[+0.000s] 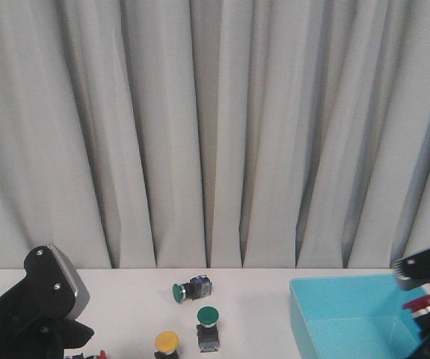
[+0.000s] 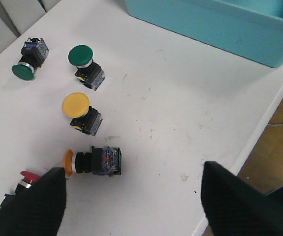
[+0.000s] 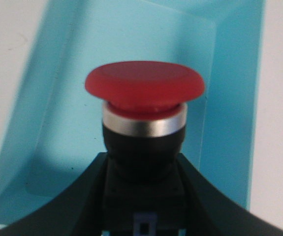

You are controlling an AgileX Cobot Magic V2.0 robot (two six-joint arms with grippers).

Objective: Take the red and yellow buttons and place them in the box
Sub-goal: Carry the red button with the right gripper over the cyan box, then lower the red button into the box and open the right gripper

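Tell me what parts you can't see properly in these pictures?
- Red button on the table, left wrist view: its body is hidden behind the dark left finger.
- Held red button, right wrist view: its lower body is covered by the right gripper.
- Blue box, front view: its near side is cut off by the bottom edge.
- Yellow button, front view: its body is cut off there too.

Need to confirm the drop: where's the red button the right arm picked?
Clamped in the right gripper, the red button hangs over the blue box, at the front view's far right.
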